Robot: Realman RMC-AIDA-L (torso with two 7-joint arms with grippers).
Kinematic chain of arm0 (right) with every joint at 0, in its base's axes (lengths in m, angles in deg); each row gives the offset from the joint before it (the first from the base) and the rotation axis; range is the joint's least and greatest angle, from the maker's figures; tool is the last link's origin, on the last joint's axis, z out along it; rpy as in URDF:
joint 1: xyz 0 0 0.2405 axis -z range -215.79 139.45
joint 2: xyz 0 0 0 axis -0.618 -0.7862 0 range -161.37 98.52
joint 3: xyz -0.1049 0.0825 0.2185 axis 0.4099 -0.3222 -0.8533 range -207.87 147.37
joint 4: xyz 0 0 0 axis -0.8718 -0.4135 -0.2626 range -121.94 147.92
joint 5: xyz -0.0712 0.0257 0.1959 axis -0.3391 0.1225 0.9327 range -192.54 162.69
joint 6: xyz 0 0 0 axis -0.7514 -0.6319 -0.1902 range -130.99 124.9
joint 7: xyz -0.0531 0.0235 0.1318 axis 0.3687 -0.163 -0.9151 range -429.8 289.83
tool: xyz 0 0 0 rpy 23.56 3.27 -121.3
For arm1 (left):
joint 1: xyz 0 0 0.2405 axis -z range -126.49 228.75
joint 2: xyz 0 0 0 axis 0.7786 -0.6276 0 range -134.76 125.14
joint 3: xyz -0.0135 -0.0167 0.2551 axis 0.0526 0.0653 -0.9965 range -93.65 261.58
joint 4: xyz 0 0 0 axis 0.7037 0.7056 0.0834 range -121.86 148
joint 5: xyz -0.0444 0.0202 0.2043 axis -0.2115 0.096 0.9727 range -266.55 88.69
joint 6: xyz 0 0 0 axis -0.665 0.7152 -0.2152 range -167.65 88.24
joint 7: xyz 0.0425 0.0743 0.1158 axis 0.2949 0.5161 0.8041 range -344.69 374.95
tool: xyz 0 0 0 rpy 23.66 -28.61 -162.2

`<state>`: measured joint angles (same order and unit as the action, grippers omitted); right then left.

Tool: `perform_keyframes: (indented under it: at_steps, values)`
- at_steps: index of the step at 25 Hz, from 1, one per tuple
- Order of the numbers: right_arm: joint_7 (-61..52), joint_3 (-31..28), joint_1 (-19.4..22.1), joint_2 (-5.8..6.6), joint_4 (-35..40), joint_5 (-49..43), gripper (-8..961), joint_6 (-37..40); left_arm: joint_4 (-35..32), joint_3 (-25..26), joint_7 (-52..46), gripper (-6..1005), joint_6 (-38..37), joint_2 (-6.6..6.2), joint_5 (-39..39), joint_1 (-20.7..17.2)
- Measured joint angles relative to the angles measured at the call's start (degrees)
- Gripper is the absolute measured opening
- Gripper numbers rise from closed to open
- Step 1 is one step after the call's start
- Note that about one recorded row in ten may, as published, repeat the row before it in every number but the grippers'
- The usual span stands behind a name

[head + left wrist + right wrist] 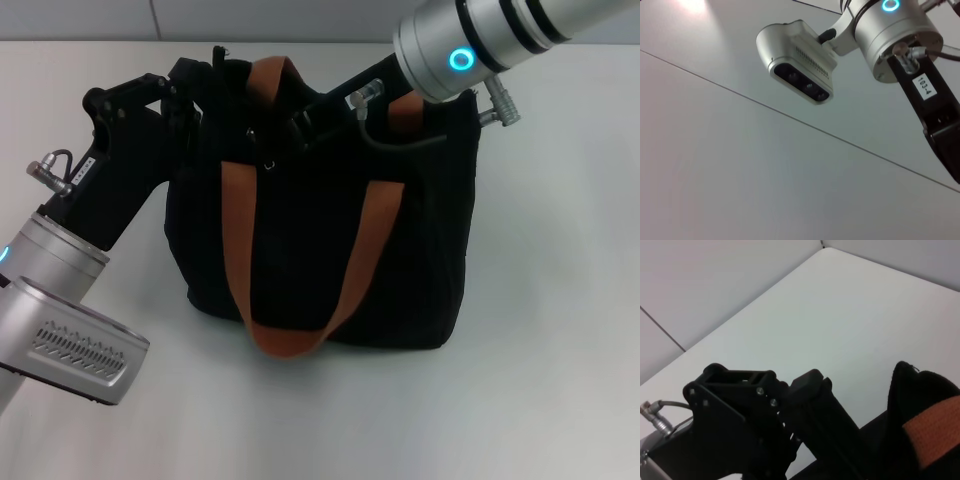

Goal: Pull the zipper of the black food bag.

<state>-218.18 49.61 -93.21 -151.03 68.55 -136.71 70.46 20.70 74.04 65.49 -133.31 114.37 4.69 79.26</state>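
- Bag (330, 240) upright mid-tabltop (560, 380), open room all round.
- Left claw (205, 85) at bag's top left edge; right claw (320, 115) at top rim. Can't tell either claw's grip.
- Zipper hidden.

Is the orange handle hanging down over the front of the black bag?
Yes, the orange handle loops down across the front of the black food bag.

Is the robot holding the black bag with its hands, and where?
Both tools are at the top of the black food bag: left tool, right tool. Whether either grips it cannot be told.
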Motion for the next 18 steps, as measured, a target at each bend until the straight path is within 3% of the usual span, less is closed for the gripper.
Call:
perform_keyframes:
  at_steps: [6,18]
  values:
    - [0.7,0.5,0.0,-0.02,0.1,-0.1,315,-0.6,0.0,0.0,0.0,17,-0.1,0.0,0.0,-0.2]
    - [5.7,0.6,0.4,0.08,1.3,0.0,106,0.1,0.0,0.0,0.0,17,0.2,0.0,0.1,-0.4]
